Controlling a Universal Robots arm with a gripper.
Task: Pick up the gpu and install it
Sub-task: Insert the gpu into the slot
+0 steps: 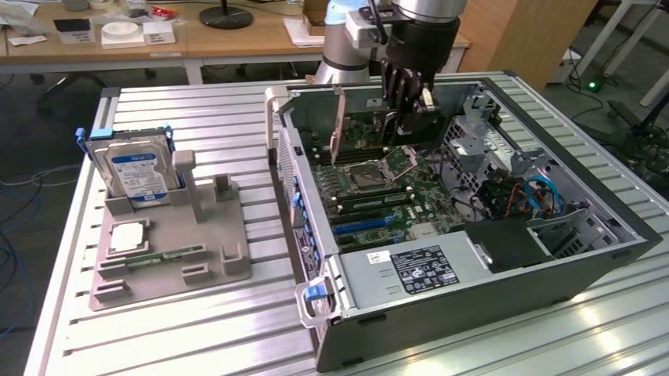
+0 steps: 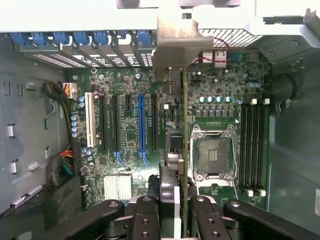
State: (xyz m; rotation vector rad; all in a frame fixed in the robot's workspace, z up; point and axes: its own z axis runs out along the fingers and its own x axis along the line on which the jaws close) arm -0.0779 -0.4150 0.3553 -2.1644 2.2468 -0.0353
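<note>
The gpu stands on edge inside the open computer case, in the upper middle of the exterior view. Its silver bracket is still clear of the case's rear slot openings and its green board runs down over the motherboard. It lies between the long blue slot and the empty processor socket. Its lower edge has not yet met a slot. The pincer is clenched on the gpu, one finger on each face at the end away from the bracket. In the exterior view the pincer reaches straight down into the case. I'd judge the card light and stiff but delicate. The board would flex or crack if twisted, the cooler face is bulky, and the bare edge is thin and rather slick. A flat squeeze across both faces, clear of the contacts, looks like the sound hold. Well apart, at the exterior view's left, a grey holder on the slatted table carries a hard drive with a blue label.
</note>
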